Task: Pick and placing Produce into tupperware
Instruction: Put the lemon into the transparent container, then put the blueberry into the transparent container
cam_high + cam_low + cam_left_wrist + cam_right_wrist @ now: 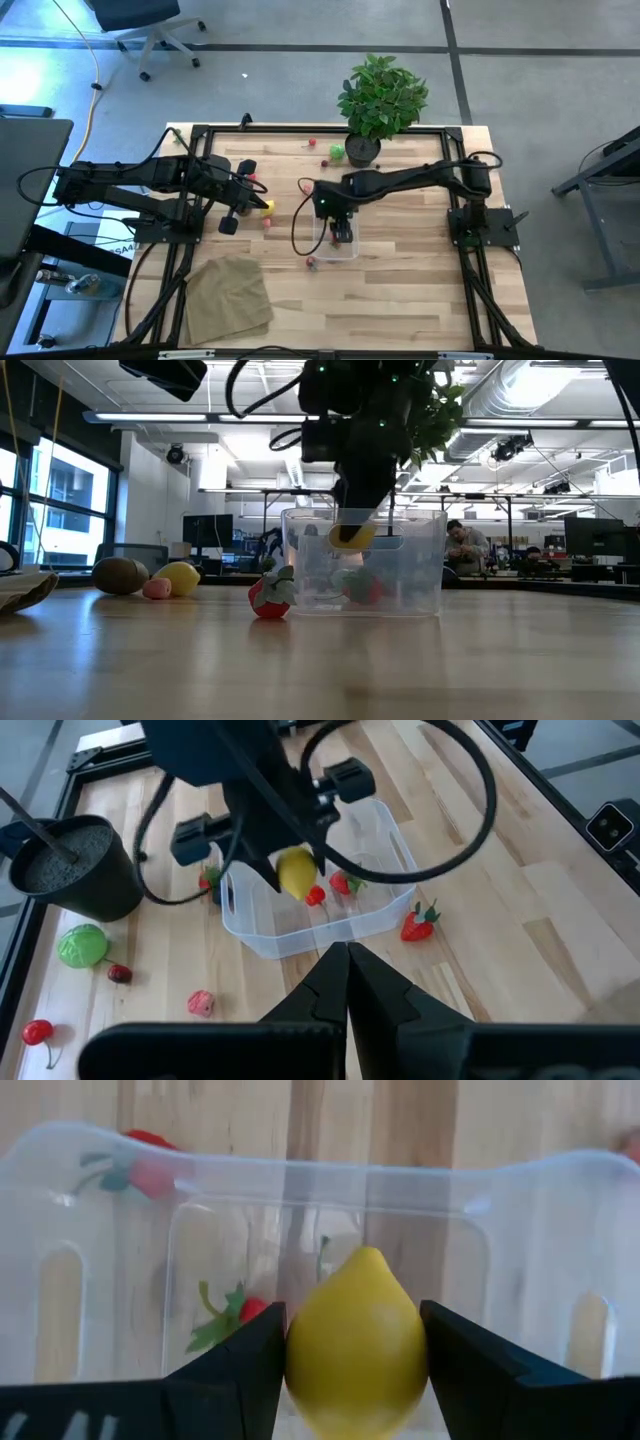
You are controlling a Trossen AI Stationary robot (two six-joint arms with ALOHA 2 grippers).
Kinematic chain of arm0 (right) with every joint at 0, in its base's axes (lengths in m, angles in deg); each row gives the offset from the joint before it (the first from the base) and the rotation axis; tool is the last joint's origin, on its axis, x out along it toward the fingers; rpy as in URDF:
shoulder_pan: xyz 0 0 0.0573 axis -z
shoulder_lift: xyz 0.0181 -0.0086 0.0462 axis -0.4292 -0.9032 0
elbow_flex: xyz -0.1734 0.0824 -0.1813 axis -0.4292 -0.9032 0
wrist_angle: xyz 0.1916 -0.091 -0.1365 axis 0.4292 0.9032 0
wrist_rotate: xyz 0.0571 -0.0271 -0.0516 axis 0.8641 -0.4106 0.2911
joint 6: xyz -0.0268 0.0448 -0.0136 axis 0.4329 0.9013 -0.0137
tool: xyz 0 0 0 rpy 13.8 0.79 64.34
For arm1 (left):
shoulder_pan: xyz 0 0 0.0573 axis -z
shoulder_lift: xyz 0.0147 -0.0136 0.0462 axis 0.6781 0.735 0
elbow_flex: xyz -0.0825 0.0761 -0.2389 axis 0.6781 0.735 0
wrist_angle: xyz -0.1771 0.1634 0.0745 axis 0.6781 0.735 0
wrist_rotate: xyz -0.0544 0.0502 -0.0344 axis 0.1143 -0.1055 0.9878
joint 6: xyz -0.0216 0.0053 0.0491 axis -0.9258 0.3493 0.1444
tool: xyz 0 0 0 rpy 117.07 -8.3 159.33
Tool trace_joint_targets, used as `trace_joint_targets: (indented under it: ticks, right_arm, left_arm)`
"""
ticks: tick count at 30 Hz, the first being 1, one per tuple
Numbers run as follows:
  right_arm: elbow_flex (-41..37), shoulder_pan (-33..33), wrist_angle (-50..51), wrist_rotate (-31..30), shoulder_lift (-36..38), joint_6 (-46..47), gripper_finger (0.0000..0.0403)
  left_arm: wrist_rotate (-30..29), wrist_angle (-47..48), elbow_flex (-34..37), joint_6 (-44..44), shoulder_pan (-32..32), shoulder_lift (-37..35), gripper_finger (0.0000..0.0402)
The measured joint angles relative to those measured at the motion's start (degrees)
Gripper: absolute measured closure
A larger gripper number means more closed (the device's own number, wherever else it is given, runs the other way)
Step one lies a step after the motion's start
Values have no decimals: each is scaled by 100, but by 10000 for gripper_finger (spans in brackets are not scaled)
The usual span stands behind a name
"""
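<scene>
One yellow toy lemon [356,1342] sat pinched between wide-set fingers of right claw [290,870], pointed tip facing down into clear tupperware [365,563]. Claw hung at rim height, directly over tub's open top, lemon's long axis roughly in line with fingers. Drop looked straight down, nothing between. Red strawberry pieces [345,883] lay inside already; another strawberry [271,594] just outside wall on bench [400,290]. Left claw [347,982] closed, empty, waited well apart to left.

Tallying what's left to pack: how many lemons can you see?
2. One lemon is clamped in the right gripper over the clear tub; the other lemon lies on the table near the left gripper. The arms may hide more.
</scene>
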Motion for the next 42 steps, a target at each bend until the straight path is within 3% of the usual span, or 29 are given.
trace_joint_targets:
  ticks: [19,30,42]
  right_arm:
    - [-17,60,-241,-28,-331,89,212]
    - [-19,105,-346,-258,-331,258,165]
    - [158,100,60,-130,-235,243,166]
  left_arm:
    - [0,0,-2,0,0,0,401]
    - [0,0,-2,0,-1,0,401]
    - [0,2,-2,-2,-2,0,401]
